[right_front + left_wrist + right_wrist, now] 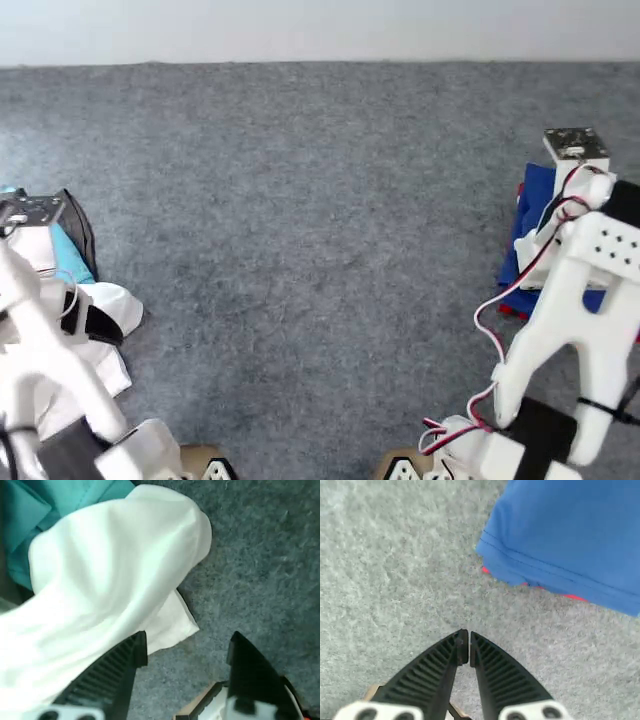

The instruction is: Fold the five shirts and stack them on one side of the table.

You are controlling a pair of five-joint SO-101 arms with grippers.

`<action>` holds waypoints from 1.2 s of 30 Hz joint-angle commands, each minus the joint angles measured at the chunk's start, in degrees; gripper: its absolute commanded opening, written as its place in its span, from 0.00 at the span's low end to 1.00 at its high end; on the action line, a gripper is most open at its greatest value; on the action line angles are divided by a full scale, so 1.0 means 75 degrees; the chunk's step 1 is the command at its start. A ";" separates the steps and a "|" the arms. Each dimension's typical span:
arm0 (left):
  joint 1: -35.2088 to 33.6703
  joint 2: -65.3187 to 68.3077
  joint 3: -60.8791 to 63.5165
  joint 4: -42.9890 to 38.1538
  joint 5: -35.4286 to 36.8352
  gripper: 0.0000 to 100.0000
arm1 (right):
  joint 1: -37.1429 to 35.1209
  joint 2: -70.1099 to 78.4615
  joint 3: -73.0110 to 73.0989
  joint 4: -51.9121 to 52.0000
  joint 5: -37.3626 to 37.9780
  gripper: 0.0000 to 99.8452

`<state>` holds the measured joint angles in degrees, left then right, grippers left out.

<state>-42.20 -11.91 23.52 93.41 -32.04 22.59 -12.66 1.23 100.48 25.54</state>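
- High view: we see the grey table (pixel 300 220) with shirts at two edges. At about 8 o'clock lies a loose heap: a white shirt (pixel 110 305), a teal shirt (pixel 72 255) next to it, and a dark garment (pixel 80 225) at the heap's far side. The left arm (pixel 40 330) stands over this heap.
- High view: at about 3 o'clock a folded blue shirt (pixel 532 205) lies flat with a red shirt (pixel 512 310) peeping out under its near edge. The right arm (pixel 580 290) reaches over it.
- Left wrist view: we find the left gripper (pixel 185 655) spread wide with nothing between its jaws. One finger (pixel 115 672) lies against the rumpled white shirt (pixel 110 580), the other over bare table (pixel 260 555). The teal shirt (pixel 60 500) shows beyond the white one, touching it.
- Right wrist view: we see the right gripper (pixel 469 647) with its two tips pressed together, holding nothing, over bare table (pixel 395 555). The blue shirt (pixel 570 535) lies near but apart from the tips, its hem turned toward them. A thin strip of the red shirt (pixel 572 597) shows beneath that hem.
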 commanded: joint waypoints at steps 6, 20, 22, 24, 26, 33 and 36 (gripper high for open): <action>-0.0023 0.1008 -0.0639 -0.1219 -0.0082 0.26 | -0.0627 -0.1459 0.0832 0.0322 -0.0152 0.01; 0.0105 0.0117 -0.0463 -0.1606 -0.0352 0.27 | -0.0651 -0.2702 0.2016 0.0311 -0.0152 0.01; 0.0117 0.0504 -0.0193 -0.1887 -0.0352 0.27 | -0.0651 -0.2737 0.2016 0.0311 -0.0152 0.01; 0.0117 0.0938 0.0029 -0.2122 -0.0352 0.26 | -0.0639 -0.2796 0.2016 0.0311 -0.0152 0.01; 0.0117 0.1383 0.0205 -0.2356 -0.0352 0.25 | -0.0627 -0.2889 0.2016 0.0322 -0.0152 0.01; 0.0551 0.1946 -0.0205 -0.1981 -0.0375 0.01 | -0.0615 -0.3194 0.2016 0.0322 -0.0152 0.01; 0.0903 0.1512 -0.0686 -0.1266 -0.0340 0.01 | -0.0615 -0.3218 0.2016 0.0322 -0.0152 0.01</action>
<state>-37.98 2.77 22.64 79.87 -34.24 18.29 -35.52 16.62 100.48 25.01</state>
